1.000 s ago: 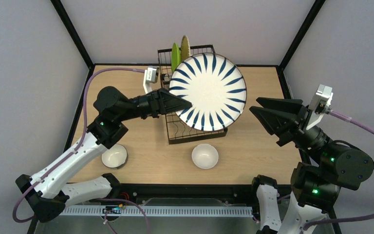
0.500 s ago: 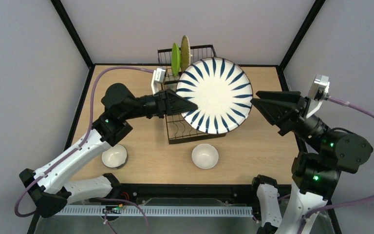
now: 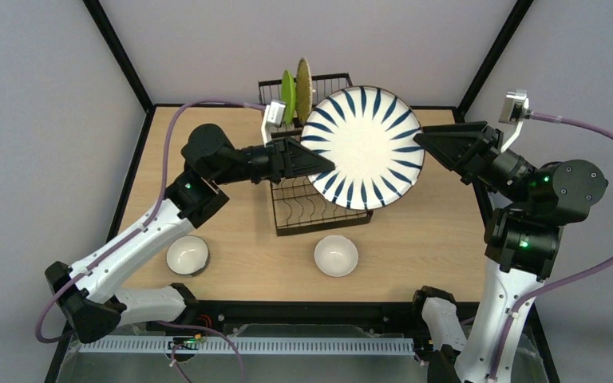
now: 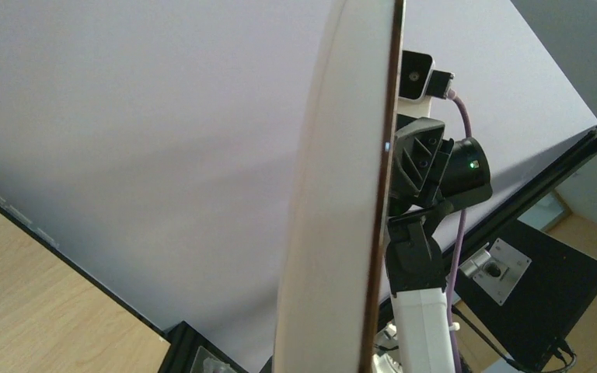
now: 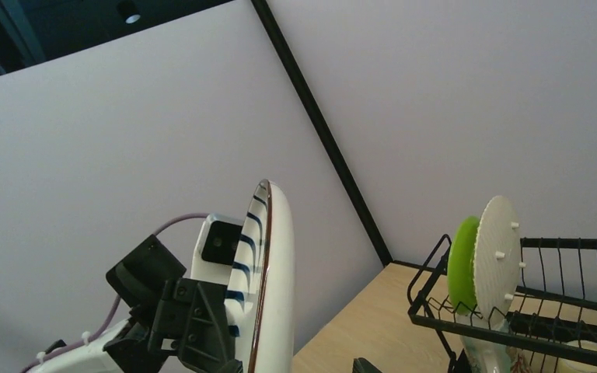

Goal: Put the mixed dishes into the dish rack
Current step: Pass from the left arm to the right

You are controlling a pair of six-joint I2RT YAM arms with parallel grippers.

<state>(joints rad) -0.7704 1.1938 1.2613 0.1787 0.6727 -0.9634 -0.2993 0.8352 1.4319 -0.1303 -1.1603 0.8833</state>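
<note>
Blue-striped white plate (image 3: 363, 148): held in the air, striped face turned up and toward the near edge of the table, so the top view shows it as a full disc. In both wrist views it appears edge-on as a thin tilted rim. In the top view it overlaps the right and rear part of the dish rack (image 3: 319, 226) and rests on nothing.

Left gripper (image 3: 318, 162): clamped on the plate's left rim, carrying it alone, with the arm stretched across from the left side of the table.

Right gripper (image 3: 421, 142): its tips are at the plate's right rim, with the jaws looking parted. Whether they touch the rim cannot be told.

Dish rack: black wire, standing at the middle of the table (image 3: 423, 247), with its lower tray toward the near side.

Green plate (image 3: 287, 97) and woven bamboo plate (image 3: 303, 80): standing upright side by side at the rear of the rack, the green one on the left.

Two white-inside bowls: upright on the table in front of the rack and well apart, one at the left (image 3: 187, 255) beside the left arm, the other (image 3: 336, 255) near the middle.
</note>
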